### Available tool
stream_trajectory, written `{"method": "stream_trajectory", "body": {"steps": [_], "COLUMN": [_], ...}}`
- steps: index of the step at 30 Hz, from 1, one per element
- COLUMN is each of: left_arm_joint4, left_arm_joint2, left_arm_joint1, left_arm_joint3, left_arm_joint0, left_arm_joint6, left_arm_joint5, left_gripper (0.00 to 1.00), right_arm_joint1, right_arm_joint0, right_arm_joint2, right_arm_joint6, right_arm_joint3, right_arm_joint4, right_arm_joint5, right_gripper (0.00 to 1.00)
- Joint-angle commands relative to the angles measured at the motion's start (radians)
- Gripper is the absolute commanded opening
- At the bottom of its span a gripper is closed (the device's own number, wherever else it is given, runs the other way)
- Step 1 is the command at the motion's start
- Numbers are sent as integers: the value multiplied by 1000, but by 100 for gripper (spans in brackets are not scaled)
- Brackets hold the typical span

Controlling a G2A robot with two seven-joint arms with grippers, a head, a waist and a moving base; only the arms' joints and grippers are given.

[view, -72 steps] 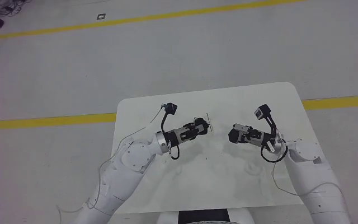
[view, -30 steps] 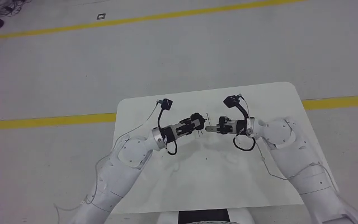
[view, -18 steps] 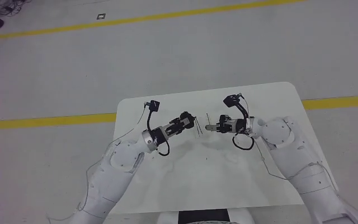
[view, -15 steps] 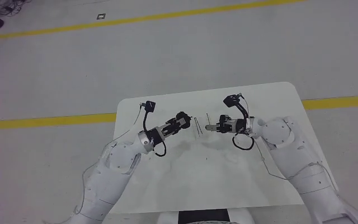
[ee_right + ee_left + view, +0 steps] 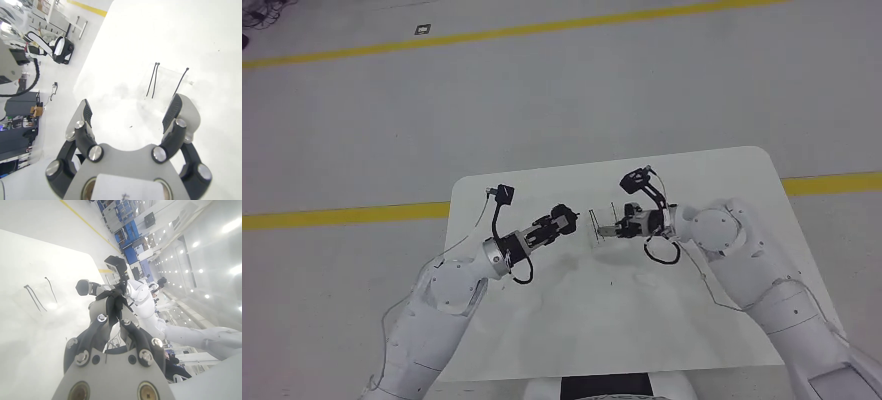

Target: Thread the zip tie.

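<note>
I'm judging the single zip tie [image 5: 180, 83] to be light, thin, springy and slick, so I'm favouring a pinch near its head, low against the table [image 5: 132, 37]. It's lying flat just ahead of the right gripper [image 5: 130, 99], its tail ending close by one fingertip [image 5: 175, 102]. The paired zip ties [image 5: 151, 79] are lying beside it, ahead of that gripper's gap. The jaws are standing wide apart, holding nothing.

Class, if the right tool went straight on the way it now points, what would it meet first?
Probably the table, near the ties lying on it. The open right tool tilts down toward it, but depth is unclear.
</note>
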State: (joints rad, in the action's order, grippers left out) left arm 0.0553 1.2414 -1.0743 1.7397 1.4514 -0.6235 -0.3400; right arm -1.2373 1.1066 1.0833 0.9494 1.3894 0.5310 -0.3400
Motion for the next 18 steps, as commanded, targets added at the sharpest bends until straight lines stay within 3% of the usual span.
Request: {"method": "stream_trajectory", "body": {"steps": [1,8,18], "left_arm_joint4": [0,0,0], "left_arm_joint2": [0,0,0], "left_arm_joint1": [0,0,0], "left_arm_joint3": [0,0,0], "left_arm_joint0": [0,0,0], "left_arm_joint6": [0,0,0], "left_arm_joint5": [0,0,0], "left_gripper": [0,0,0], "right_arm_joint1": [-6,-17,-17], "right_arm_joint0": [-40,-135,-130], "right_arm_joint2": [-43,-160,-170], "right_arm_joint6": [-5,-36,-55], "right_arm_joint3": [-53,-183,-176], "right_arm_joint4": [-14,-78,-59], "right_arm_joint5": [0,0,0], "right_gripper": [100,100,100]}}
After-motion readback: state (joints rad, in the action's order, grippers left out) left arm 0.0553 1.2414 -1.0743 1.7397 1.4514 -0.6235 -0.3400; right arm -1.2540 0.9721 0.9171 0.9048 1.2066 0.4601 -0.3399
